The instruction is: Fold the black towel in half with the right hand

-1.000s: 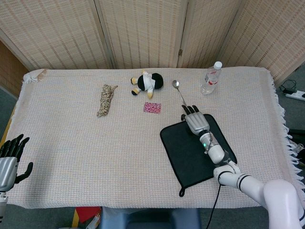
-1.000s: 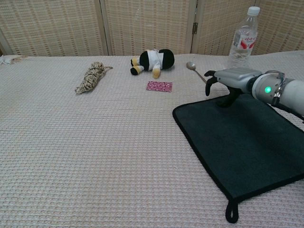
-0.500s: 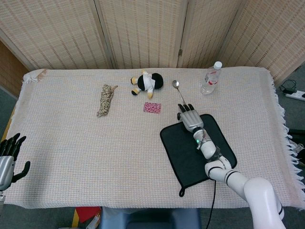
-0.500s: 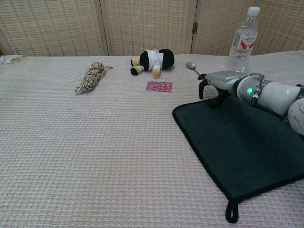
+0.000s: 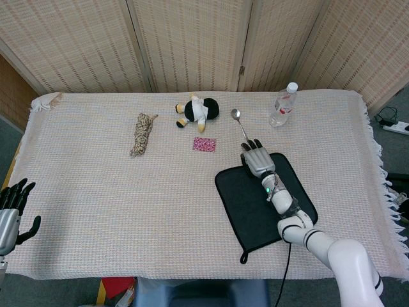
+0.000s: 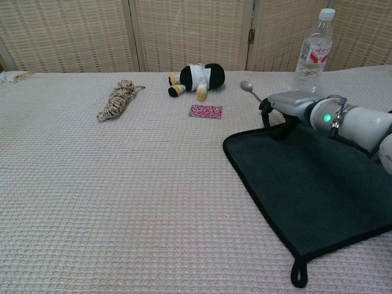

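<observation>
- Change: over the last second the right hand has stayed at the black towel's far edge, shifting only a touch. In the chest view its fingers now curl down at that far edge, near the far-left corner. I judge it is setting up to pinch the edge; the towel is flat, so the fold itself is not yet begun.
- Left hand: it stays at the near-left corner of the table and sits off the work, fingers spread, holding nothing.
- One coil of rope, lying far left of centre on the table cloth.
- One plush toy, black and white, at the far middle.
- One small pink patterned card, just in front of the toy.
- One spoon, its handle pointing toward the right hand's fingertips, close to them.
- One right hand: fingers bent over the towel's far edge, with cloth touching or just under them. Whether any cloth is actually pinched, I cannot tell from either view.
- One black towel: spread flat on the right half of the table, turned at an angle, its hanging loop at the near corner.
- One water bottle, upright at the far right, well apart from the towel.
</observation>
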You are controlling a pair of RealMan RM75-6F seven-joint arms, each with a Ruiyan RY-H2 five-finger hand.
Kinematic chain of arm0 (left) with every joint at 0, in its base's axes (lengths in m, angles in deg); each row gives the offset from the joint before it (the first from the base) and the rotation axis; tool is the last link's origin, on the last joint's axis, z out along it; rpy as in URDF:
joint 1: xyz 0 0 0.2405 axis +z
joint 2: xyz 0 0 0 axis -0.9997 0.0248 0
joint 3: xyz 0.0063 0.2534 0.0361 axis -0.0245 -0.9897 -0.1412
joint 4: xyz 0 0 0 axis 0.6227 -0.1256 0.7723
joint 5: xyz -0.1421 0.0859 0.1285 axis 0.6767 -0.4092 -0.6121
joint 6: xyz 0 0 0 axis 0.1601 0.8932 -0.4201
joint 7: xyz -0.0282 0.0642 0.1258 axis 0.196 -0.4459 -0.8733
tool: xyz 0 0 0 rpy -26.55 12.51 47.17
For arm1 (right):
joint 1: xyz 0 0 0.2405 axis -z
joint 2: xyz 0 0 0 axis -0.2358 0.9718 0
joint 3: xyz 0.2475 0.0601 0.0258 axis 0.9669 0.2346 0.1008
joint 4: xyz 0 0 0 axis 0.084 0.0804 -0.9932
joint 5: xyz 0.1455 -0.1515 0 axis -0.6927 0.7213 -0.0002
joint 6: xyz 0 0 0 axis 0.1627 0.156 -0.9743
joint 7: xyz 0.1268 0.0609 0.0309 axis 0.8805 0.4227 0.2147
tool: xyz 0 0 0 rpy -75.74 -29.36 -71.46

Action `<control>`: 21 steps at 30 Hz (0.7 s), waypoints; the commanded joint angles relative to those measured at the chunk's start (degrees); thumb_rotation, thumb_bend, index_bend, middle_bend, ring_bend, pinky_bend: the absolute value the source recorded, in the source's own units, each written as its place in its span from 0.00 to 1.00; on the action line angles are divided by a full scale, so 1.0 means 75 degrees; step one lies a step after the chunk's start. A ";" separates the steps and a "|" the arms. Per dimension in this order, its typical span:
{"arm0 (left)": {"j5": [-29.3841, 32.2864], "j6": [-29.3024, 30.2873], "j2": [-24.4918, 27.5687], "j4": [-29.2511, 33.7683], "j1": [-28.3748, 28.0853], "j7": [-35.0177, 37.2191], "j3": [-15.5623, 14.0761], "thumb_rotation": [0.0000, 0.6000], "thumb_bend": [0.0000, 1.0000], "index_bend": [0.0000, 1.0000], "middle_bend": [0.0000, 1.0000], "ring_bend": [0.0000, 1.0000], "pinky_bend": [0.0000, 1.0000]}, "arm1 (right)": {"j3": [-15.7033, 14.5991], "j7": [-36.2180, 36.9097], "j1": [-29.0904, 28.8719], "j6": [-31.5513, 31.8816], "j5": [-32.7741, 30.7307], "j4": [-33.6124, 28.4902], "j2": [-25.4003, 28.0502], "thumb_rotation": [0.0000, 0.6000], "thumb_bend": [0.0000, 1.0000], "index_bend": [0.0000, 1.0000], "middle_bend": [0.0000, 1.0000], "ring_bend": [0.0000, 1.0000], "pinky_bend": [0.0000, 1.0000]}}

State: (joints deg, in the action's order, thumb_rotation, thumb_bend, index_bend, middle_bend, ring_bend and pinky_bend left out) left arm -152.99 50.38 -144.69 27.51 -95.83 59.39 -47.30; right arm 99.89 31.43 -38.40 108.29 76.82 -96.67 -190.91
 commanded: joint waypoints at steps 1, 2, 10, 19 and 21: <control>-0.0015 0.0031 0.0008 0.0004 0.0011 0.0009 0.0002 1.00 0.52 0.00 0.03 0.00 0.00 | 0.0002 0.0076 0.0040 0.0143 0.0044 -0.0075 0.0026 1.00 0.49 0.60 0.17 0.04 0.00; -0.0022 0.0047 0.0010 0.0003 0.0017 0.0015 0.0002 1.00 0.52 0.00 0.03 0.00 0.00 | -0.0004 0.0110 0.0057 0.0195 0.0065 -0.0110 0.0043 1.00 0.49 0.61 0.17 0.04 0.00; -0.0018 0.0010 0.0011 -0.0009 0.0007 0.0012 -0.0010 1.00 0.52 0.00 0.03 0.00 0.00 | -0.0164 0.0133 0.0315 0.0651 0.0268 -0.0451 0.0327 1.00 0.49 0.64 0.20 0.05 0.00; -0.0001 -0.0014 -0.0018 0.0007 0.0001 -0.0083 -0.0021 1.00 0.52 0.00 0.03 0.00 0.00 | -0.0593 0.0020 0.0874 0.1240 0.0627 -0.1509 0.1037 1.00 0.49 0.66 0.22 0.06 0.00; -0.0007 -0.0016 -0.0018 0.0030 0.0003 -0.0106 -0.0031 1.00 0.52 0.00 0.03 0.00 0.00 | -0.0648 -0.0091 0.0952 0.1320 0.0649 -0.1674 0.1124 1.00 0.49 0.66 0.22 0.06 0.00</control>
State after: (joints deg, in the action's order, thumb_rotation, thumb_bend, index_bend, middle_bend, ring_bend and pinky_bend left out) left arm -153.04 50.27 -144.82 27.73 -95.82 58.60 -47.52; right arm 95.47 31.28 -31.76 117.68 81.38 -108.60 -182.90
